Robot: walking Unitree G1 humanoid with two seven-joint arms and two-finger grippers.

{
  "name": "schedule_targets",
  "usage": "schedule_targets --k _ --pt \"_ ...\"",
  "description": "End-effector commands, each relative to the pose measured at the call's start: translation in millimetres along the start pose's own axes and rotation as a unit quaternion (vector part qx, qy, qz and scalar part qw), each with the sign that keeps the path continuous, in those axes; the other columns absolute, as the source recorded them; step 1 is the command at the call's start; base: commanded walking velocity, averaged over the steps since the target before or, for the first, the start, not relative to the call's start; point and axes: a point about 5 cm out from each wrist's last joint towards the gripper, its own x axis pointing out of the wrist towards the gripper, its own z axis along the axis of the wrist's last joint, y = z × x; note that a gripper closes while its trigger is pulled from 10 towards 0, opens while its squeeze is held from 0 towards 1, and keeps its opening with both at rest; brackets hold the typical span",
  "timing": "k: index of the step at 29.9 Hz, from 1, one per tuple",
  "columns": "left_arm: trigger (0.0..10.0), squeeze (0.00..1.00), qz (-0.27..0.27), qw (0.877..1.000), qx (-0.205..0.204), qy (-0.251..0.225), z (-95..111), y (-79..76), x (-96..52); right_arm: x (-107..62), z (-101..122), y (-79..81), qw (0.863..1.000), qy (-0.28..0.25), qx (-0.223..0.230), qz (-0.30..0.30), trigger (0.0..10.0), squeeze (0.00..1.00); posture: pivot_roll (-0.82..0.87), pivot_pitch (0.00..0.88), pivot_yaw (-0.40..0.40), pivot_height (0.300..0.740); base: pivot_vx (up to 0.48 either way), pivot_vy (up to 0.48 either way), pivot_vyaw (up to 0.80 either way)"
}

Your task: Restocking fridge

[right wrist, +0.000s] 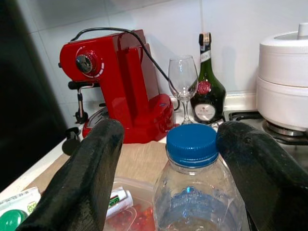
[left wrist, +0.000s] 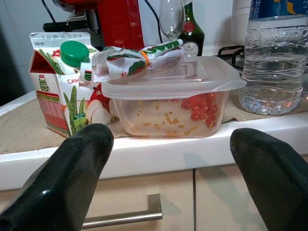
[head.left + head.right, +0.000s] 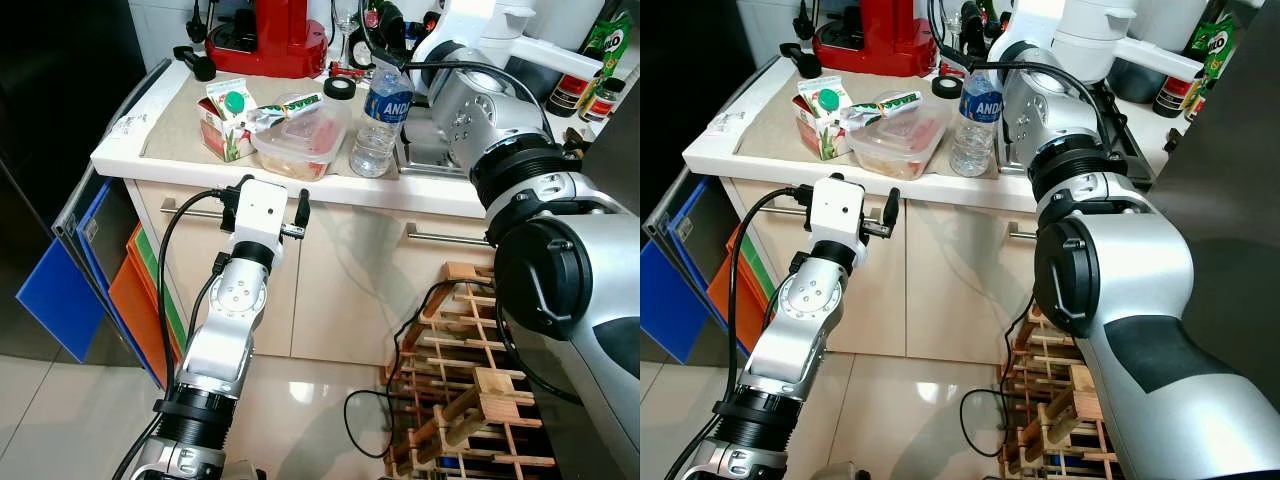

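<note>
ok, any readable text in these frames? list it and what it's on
"AND": label of the water bottle, rest of the word turned away.
"Deli fresh" and "ALOE": juice carton; the date stamp on its top edge is too small to read.
"MILO", partly cut off: green pack at the counter's back.
Wrapped packet on the plastic container: print too small.
Dark liqueur bottle: label blurred.

Both arms are silver with black ribbed joint rings. The left arm (image 3: 232, 320), lower left of frame, carries a white wrist block, visible screws and an external black cable. The right arm (image 3: 560, 270) shows bulky rounded housings with black caps.
</note>
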Motion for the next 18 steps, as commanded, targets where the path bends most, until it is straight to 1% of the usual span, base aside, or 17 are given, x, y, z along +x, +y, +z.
schedule_targets --k 1,2,5,9,14,18 --pt "10.0 0.0 -0.001 1.0 0.003 0.0 3.1 -2.2 2.5 -1.2 -9.8 -5.4 1.0 0.021 0.008 -0.01 10.0 0.0 0.13 0.0 -0.097 0.74 0.0 0.0 0.0" --pt "10.0 0.0 0.0 1.0 0.001 0.001 2.9 -2.1 2.6 -1.4 -11.7 -5.1 1.0 0.026 0.016 -0.007 0.0 0.0 0.13 0.0 -0.097 0.74 0.0 0.0 0.0" --pt "10.0 0.0 0.002 1.0 -0.004 0.005 1.9 -1.3 2.7 -1.5 -14.5 -4.6 0.999 0.034 0.029 -0.005 0.0 0.0 0.13 0.0 -0.097 0.74 0.0 0.0 0.0" --pt "10.0 0.0 0.003 1.0 -0.005 0.006 1.7 -0.8 2.7 -1.6 -14.7 -5.1 0.999 0.034 0.031 -0.005 0.0 0.0 0.13 0.0 -0.096 0.74 0.0 0.0 0.0" --pt "10.0 0.0 0.003 1.0 -0.005 0.007 1.6 -0.6 2.6 -1.8 -17.4 -4.4 0.998 0.042 0.046 -0.001 0.0 0.0 0.13 0.0 -0.095 0.74 0.0 0.0 0.0" --pt "10.0 0.0 0.005 1.0 -0.005 0.008 1.6 0.3 2.8 -1.7 -15.9 -3.3 0.998 0.035 0.05 0.004 0.0 0.0 0.13 0.0 -0.096 0.74 0.0 0.0 0.0"
